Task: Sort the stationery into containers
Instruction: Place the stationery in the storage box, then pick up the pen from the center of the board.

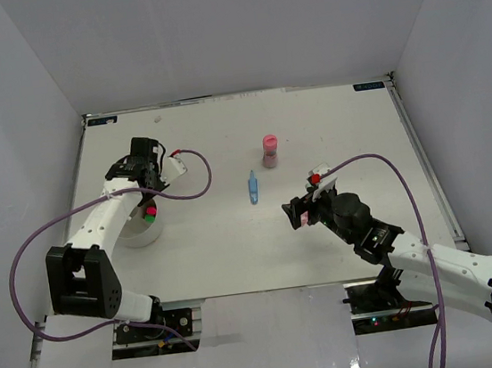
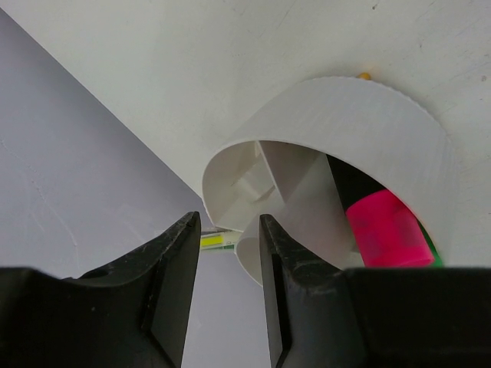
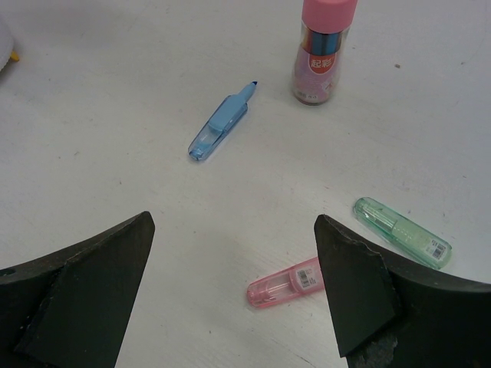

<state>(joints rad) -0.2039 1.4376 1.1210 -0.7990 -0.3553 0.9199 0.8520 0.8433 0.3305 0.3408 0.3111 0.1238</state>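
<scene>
L jaws slightly apart, empty, over cup (image 2: 383, 130); R jaws wide, empty. Pick step: nxt lower onto pink highlighter (image 3: 285, 285), clamp.

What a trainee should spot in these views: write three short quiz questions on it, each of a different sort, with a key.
1. True or false: the right gripper is open, and the blue pen lies free on the table ahead of it.
2. Multiple choice: what shows inside the white cup near the left gripper? A. a pink highlighter. B. a tape roll. C. a pair of scissors.
3. Fill in: the tube standing upright beyond the blue pen has a ___ cap.
Key: 1 true; 2 A; 3 pink.
</scene>
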